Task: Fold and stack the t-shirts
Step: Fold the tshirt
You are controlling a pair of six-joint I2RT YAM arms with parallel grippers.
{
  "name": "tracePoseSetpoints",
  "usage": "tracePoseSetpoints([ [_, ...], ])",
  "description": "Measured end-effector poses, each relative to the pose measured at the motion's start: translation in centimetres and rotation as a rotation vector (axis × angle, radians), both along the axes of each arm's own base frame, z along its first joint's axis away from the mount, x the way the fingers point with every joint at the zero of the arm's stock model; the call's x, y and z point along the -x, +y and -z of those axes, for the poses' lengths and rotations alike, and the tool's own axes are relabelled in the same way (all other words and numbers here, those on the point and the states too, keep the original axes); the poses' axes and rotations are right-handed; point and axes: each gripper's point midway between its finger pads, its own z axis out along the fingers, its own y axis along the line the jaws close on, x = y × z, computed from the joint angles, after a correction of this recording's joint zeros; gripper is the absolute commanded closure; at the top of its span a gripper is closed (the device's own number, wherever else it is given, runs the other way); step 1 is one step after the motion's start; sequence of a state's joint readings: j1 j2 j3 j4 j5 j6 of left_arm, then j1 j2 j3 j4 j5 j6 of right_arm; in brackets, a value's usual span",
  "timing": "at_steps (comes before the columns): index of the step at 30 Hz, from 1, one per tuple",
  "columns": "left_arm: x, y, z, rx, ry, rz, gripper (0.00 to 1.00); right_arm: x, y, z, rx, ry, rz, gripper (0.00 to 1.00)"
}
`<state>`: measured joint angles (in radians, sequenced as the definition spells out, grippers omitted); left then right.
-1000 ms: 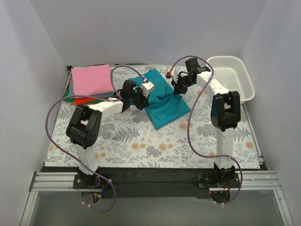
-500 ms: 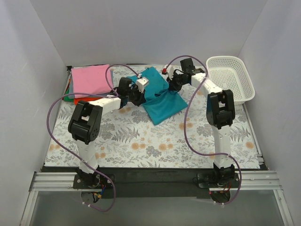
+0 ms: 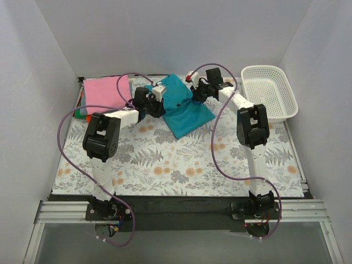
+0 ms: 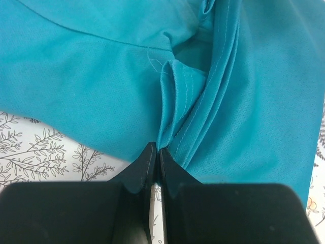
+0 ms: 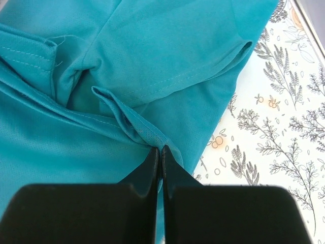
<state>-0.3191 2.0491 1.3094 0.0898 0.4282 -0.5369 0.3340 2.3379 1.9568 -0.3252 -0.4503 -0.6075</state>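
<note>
The teal-blue t-shirt (image 3: pixel 186 116) lies bunched at the far middle of the floral table cloth. My left gripper (image 3: pixel 162 105) is shut on a pinched fold at its left side, seen close up as stitched hem folds (image 4: pixel 175 101) running out from the black fingertips (image 4: pixel 156 150). My right gripper (image 3: pixel 194 99) is shut on a fold at the shirt's right side, where a seamed ridge (image 5: pixel 129 119) meets the tips (image 5: pixel 160 150). A folded pink t-shirt (image 3: pixel 102 92) tops a stack at the far left, with an orange-red edge (image 3: pixel 82 114) and a green edge (image 3: pixel 81 99) showing beneath.
A white mesh basket (image 3: pixel 263 69) stands at the far right corner with nothing visible inside. The floral table cloth (image 3: pixel 181 162) covers the table in front of the shirt. Purple cables loop off both arms. Grey walls close in on three sides.
Both grippers have moved toward the far wall, dragging the teal t-shirt with them. The shirt now lies further back and more gathered.
</note>
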Motion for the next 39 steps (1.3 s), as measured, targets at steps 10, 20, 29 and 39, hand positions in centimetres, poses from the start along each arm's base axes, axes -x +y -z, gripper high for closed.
tracePoseSetpoints([
  [10,-2.3,1.6,0.7,0.075,0.059,-0.147,0.65,-3.5,1.2,1.3,-0.025,-0.041,0.127,0.50],
  [20,-5.9,5.6,-5.8,0.197,0.004,-0.460,0.45,-8.2,0.5,-3.1,-0.098,-0.223,0.448,0.22],
  [29,1.1,2.9,-9.6,0.383,0.145,-0.332,0.45,-3.7,-6.1,-1.4,-0.227,0.126,0.372,0.26],
  [39,8.2,-3.6,-0.9,0.399,0.547,-0.269,0.46,0.3,-8.5,1.9,-0.242,0.396,0.393,0.28],
])
